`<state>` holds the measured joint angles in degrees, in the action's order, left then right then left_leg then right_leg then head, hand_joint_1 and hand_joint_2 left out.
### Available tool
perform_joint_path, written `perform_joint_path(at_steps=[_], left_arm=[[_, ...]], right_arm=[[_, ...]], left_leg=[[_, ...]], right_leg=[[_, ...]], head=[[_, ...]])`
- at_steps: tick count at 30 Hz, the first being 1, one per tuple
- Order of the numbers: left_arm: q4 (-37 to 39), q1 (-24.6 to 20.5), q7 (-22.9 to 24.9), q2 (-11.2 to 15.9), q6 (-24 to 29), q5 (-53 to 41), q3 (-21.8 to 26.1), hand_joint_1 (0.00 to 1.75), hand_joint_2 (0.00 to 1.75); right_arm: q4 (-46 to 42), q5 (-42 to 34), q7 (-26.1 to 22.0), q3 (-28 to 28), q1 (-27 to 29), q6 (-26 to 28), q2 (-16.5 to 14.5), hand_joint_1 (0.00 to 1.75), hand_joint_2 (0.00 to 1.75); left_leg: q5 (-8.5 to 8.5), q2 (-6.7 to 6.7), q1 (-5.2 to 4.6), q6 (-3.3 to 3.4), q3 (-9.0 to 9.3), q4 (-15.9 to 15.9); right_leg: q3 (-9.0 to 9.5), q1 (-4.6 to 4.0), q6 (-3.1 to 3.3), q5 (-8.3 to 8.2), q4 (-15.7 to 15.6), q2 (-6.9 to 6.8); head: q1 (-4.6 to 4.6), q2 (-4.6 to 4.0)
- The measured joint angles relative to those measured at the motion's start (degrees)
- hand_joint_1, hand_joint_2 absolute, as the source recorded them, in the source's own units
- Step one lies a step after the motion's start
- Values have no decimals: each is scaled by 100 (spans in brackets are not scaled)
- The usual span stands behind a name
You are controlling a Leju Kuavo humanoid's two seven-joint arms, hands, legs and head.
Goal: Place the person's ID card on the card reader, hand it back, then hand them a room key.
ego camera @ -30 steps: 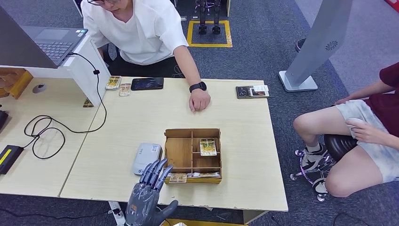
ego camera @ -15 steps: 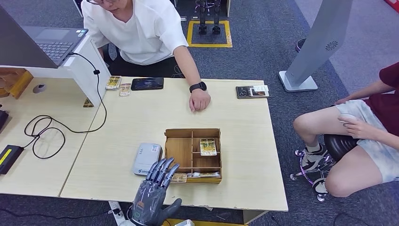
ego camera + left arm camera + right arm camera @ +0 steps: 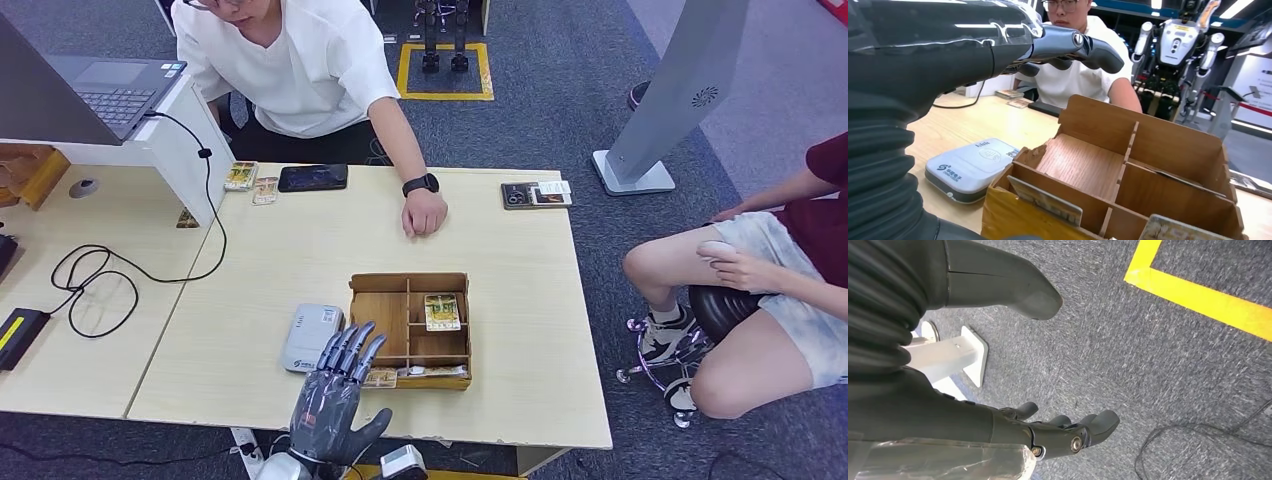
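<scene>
A wooden box with little walls inside sits near the front of the light wood table. One card lies flat in a back part of the box, on the right side. More cards stand in the thin slot along the front of the box. I cannot tell which card is the ID card and which is the room key. In the left wrist view, the tops of two cards stick up from that front slot.

The grey card reader lies flat on the table, just beside the box on its left. No card is on top of it.

The robot's left hand is over the front edge of the table. Its fingers are straight and spread a little, and they reach over the spot where the reader and the box meet. The hand holds nothing.

The robot's right hand hangs down over the grey carpet, near a yellow line. Its fingers are a little bent and apart, and it holds nothing.

A person in a white shirt sits at the far side of the table. Their hand rests on the table top and has a black watch on the wrist. A black phone and some more cards lie near the far edge. Another person sits on a stool to the right of the table.
</scene>
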<state>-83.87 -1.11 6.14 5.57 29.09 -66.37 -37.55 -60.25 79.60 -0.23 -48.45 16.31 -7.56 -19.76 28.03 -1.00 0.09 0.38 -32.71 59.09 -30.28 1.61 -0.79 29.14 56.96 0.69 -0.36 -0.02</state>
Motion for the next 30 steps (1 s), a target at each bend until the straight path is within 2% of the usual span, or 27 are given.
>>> perform_joint_path(at_steps=[12,30], left_arm=[[281,-355,532,-255,-314,-315,0,0,175],[572,-559,588,-377,-426,-394,0,0,175]], right_arm=[[174,464,-187,-216,-113,104,1,0,175],[342,658,-290,-410,-172,160,2,0,175]], left_leg=[[0,-1,0,0,0,0],[0,-2,0,0,-1,0]], right_leg=[[3,0,-1,-1,0,-1],[3,0,-1,-1,1,-1]], head=[[0,0],[-1,0]])
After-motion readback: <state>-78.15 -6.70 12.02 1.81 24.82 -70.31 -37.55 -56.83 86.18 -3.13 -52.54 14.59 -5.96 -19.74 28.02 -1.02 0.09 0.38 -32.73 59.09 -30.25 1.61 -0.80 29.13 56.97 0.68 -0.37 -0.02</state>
